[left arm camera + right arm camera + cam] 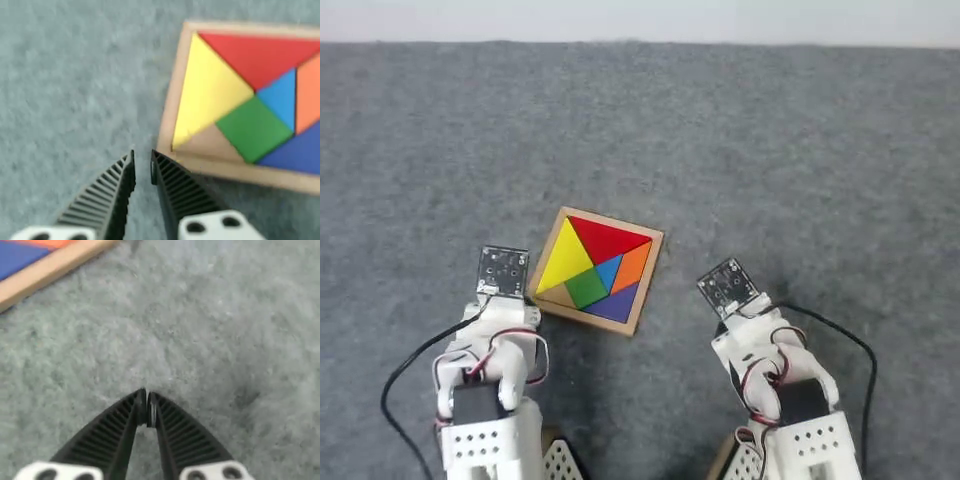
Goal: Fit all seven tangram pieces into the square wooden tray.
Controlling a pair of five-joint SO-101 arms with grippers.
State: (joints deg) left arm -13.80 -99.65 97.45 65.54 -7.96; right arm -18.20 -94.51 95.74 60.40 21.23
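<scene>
**Tray filled with colour, both pincers idle beside it**

The square wooden tray [582, 317] lies turned at a slant on the grey felt-covered bench [770, 150], between the two arms and a little nearer the left one. Inside it sit a yellow triangle [563, 262], a red triangle [608, 240], a small blue triangle [609, 272], an orange piece [634, 266], a green square [586, 288] and a purple piece [617, 300], packed edge to edge. Beside the green square, at the tray's corner nearest the left arm, is a tan triangle [205, 142]; whether it is a piece or bare tray floor cannot be told.

The left arm [490, 350] stands just beside that corner. Its left pincer [142, 157] is nearly shut, the fingers a slit apart with nothing between them, the tips just off the tray's rim.

The right arm [770, 370] is off to the tray's other side. Its right pincer [146, 407] is clenched on nothing, tips touching, over bare felt near the tray's edge.
</scene>
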